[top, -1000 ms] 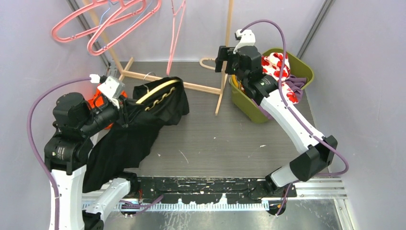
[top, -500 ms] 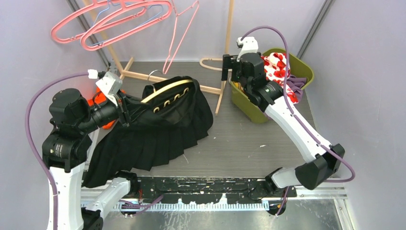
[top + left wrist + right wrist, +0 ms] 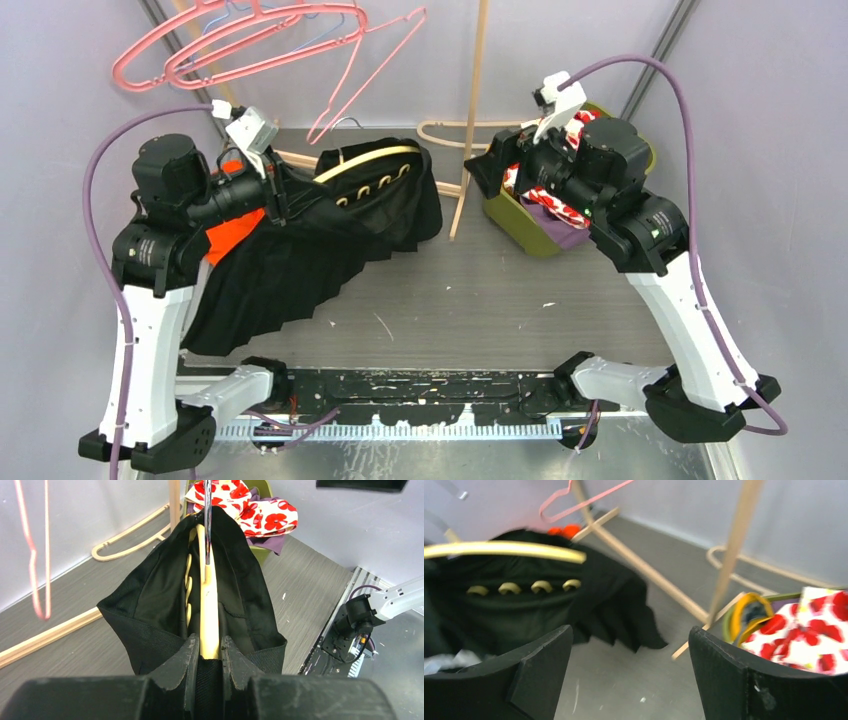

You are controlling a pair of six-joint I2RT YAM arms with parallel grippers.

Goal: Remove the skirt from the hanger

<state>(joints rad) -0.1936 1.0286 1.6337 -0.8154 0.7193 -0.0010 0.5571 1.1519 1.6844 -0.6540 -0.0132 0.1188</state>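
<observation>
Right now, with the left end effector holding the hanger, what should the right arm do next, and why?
Probably ease the right end effector toward the skirt by the hanger and grip cloth: it stands open, apart from the skirt, while the left end effector clamps the hanger's end.

From the left wrist camera, you could not see the near end of the wooden hanger (image 3: pixel 209 615), buried between the fingers of the left gripper (image 3: pixel 209 652), and its metal hook (image 3: pixel 207 525) ran off the top edge. Overhead, the left arm (image 3: pixel 160 300) covered the black skirt (image 3: pixel 300 270)'s near edge and much of an orange item (image 3: pixel 232 232) you could not identify. The right wrist picture was blurred; its right edge cut the green bin (image 3: pixel 744 600) and floral cloth (image 3: pixel 824 630).
</observation>
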